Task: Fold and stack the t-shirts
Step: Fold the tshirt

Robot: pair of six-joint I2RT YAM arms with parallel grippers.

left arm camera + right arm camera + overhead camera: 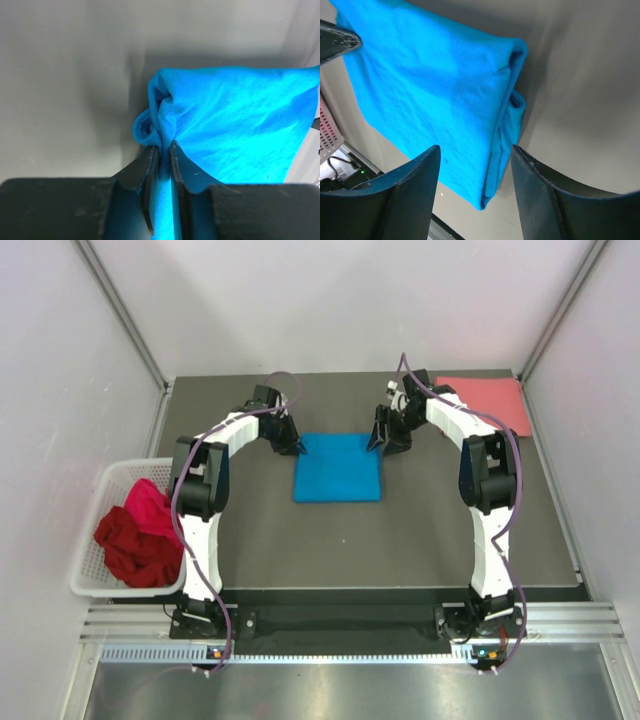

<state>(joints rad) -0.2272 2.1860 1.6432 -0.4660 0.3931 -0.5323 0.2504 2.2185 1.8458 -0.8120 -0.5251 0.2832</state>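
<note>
The bright blue t-shirt (338, 467) lies folded into a rectangle in the middle of the dark table. My left gripper (297, 447) sits at its far left corner. In the left wrist view it (164, 150) is shut on a bunched fold of the blue t-shirt (235, 125). My right gripper (378, 443) is at the far right corner. In the right wrist view it (476, 150) stands open, its fingers (420, 175) straddling the layered edge of the blue t-shirt (435, 80) without pinching it. A folded salmon pink t-shirt (485, 400) lies at the back right.
A white lattice basket (85, 585) stands off the table's left edge, holding a crumpled dark red t-shirt (135, 550) and a magenta t-shirt (150, 505). White walls with metal posts enclose the table (400, 550) on three sides.
</note>
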